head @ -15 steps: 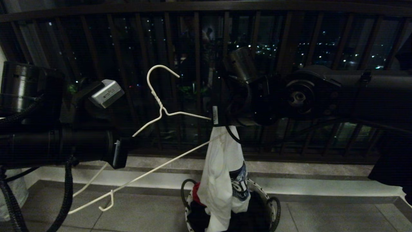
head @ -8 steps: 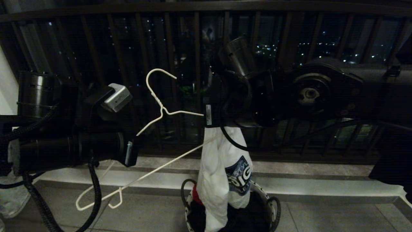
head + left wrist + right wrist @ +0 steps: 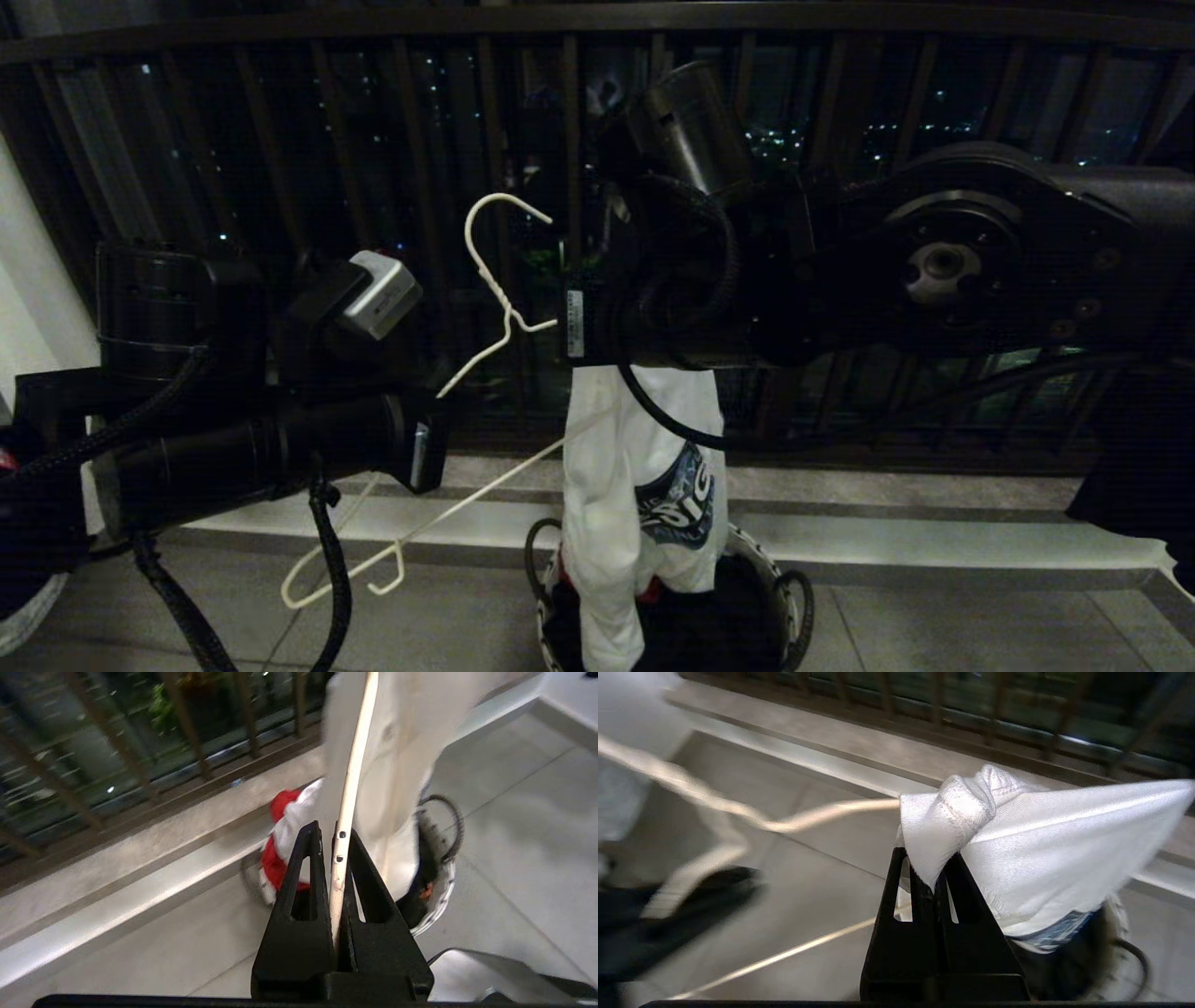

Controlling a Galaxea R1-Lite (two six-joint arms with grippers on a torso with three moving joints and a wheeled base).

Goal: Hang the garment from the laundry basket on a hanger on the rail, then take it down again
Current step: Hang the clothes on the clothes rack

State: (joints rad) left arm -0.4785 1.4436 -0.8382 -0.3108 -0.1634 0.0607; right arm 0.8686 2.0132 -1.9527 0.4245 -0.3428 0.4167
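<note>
White, limp cotton T-shirt (image 3: 635, 485) dangles from my right gripper (image 3: 934, 877), pinched shut on a bunched fold. My left gripper (image 3: 334, 858) clamps the thin white wire hanger (image 3: 495, 280); it's springy, so I'd grip near the neck.

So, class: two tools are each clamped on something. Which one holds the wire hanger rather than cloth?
The left tool: its tips pinch the thin white hanger. The right tool grips the white T-shirt.
</note>
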